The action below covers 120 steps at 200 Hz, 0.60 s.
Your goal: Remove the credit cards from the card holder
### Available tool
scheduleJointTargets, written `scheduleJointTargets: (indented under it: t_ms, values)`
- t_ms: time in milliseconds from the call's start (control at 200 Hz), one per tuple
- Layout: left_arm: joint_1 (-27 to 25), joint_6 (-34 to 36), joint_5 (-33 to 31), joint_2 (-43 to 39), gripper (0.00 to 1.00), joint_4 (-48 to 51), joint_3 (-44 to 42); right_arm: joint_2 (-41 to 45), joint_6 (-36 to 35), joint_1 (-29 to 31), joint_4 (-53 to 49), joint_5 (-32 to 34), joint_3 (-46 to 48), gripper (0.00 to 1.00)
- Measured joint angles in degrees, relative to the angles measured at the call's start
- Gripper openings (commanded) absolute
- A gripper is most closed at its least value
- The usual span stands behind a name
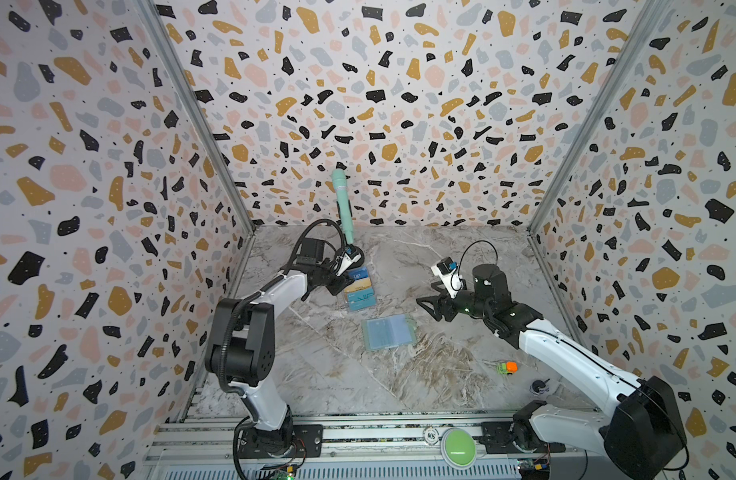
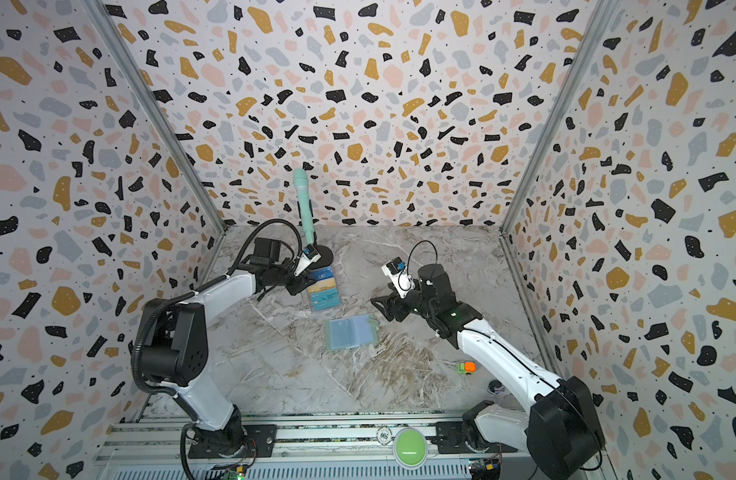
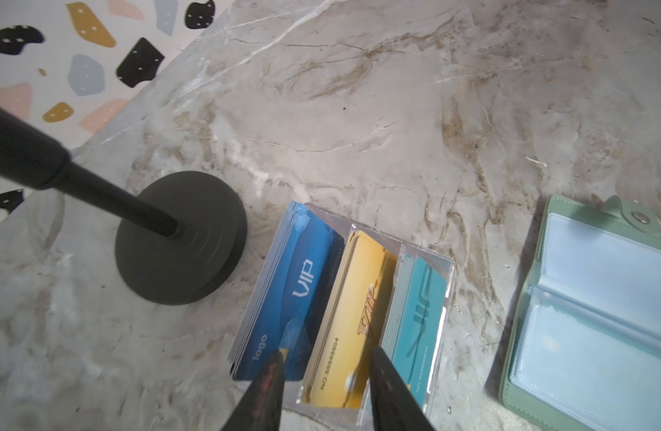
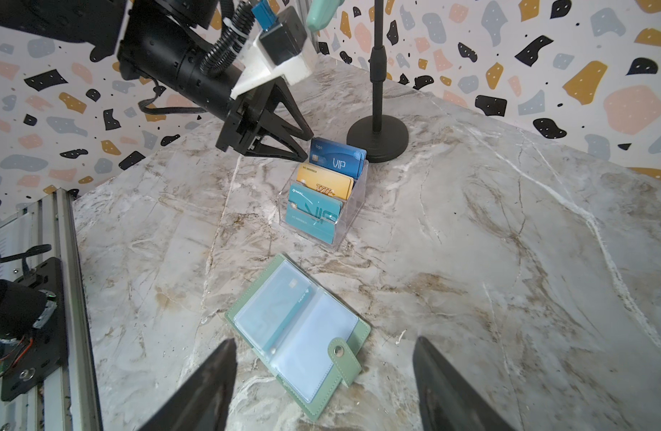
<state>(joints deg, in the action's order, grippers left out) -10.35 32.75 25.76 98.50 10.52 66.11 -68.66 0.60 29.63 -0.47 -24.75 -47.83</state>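
Card holder (image 1: 389, 332) lies open on marble table (image 1: 420, 374) between terrazzo walls (image 1: 378, 104); left claw (image 3: 327, 354), right claw (image 4: 323, 341) parted.

The card holder (image 4: 299, 336) has a matt, stitched, leather-like cover with a shiny metal snap (image 4: 337, 350); its sleeves (image 4: 321, 354) are clear, glossy plastic. The credit cards (image 4: 336, 158) gleam in a clear plastic stand (image 4: 355, 212). The worktop (image 4: 508, 261) is smooth, marble-patterned, faintly sheened.
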Motion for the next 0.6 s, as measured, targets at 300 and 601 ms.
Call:
scheduleJointTargets:
  t_ms: [300,601]
  values:
    - [-1.29,-13.66,-5.66,-16.52,0.41,-9.51,-12.39,-0.02,0.37,0.90,-0.66,2.60,0.00,0.75]
    - [-4.68,-25.16,-6.58,-25.75,0.38,-11.21,-22.80,-2.69,0.35,3.80,-1.92,4.74,-0.11,0.75]
